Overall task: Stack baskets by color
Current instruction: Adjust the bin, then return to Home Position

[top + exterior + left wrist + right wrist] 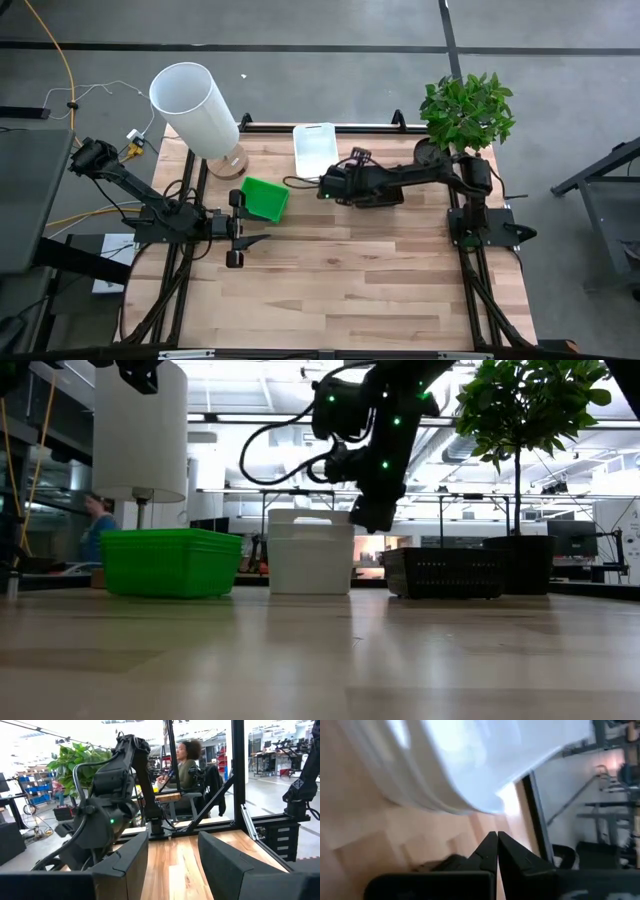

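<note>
Three baskets [313, 150] near far edge.

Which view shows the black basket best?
The low view: the black basket stands in full profile right of the white basket, mesh side clear. In the high view the right arm covers it. Neither wrist view shows it.
</note>
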Motion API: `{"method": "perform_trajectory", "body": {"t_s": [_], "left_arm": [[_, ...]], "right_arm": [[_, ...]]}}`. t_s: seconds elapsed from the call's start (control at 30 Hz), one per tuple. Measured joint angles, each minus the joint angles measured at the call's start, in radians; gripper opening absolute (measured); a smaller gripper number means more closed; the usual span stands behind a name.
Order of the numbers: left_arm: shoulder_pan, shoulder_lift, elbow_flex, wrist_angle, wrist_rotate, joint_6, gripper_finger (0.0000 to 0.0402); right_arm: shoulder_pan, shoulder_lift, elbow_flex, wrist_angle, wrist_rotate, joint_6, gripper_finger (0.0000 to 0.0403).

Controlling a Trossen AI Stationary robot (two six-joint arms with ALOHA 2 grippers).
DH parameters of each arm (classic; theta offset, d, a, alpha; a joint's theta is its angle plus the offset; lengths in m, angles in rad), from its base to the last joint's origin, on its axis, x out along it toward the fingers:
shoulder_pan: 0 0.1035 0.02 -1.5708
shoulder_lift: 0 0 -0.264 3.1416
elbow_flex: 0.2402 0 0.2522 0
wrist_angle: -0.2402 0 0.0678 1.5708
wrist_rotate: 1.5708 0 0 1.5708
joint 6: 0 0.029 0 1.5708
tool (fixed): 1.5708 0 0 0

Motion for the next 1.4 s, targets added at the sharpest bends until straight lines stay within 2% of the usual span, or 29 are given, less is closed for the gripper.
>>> {"method": "perform_trajectory", "body": {"t_s": [0.17, 0.47, 0.57, 0.67, 0.77, 0.87, 0.97, 1.13, 1.3, 1.4], "left_arm": [[0.0, 0.0, 0.0, 0.0, 0.0, 0.0, 0.0161], [0.0, 0.0, 0.0, 0.0, 0.0, 0.001, 0.0161], [0.0, 0.0, 0.0, 0.0, -0.011, 0.001, 0.0161], [0.0, 0.0, 0.0, -0.001, -0.084, 0.001, 0.0161], [-0.006, 0.0, 0.0, -0.016, -0.148, 0.001, 0.0161], [-0.016, 0.0, 0.0, -0.031, -0.161, 0.009, 0.0161], [-0.026, 0.0, 0.0, -0.031, -0.174, 0.012, 0.0161], [-0.026, 0.0, 0.0, -0.021, -0.176, 0.028, 0.0161], [-0.023, 0.0, 0.0, -0.021, -0.176, 0.028, 0.0161], [-0.023, 0.0, 0.0, -0.022, -0.177, 0.028, 0.0161]], "right_arm": [[0.008, 0.0, -0.017, 0.101, -0.063, -0.055, 0.0], [0.085, 0.0, -0.017, 0.192, -0.059, -0.202, 0.0], [0.101, -0.001, -0.017, 0.12, -0.04, -0.193, 0.0], [0.113, -0.014, -0.017, -0.024, -0.027, -0.116, 0.0], [0.114, -0.046, -0.027, -0.169, -0.073, -0.012, 0.0], [0.118, -0.13, -0.119, -0.172, -0.117, 0.035, 0.0], [0.128, -0.264, -0.277, -0.056, -0.151, 0.075, 0.0], [0.156, -0.533, -0.567, 0.244, -0.21, 0.111, 0.0], [0.179, -0.785, -0.787, 0.626, -0.278, 0.069, 0.0], [0.18, -0.904, -0.892, 0.881, -0.357, 0.0, 0.0]]}}
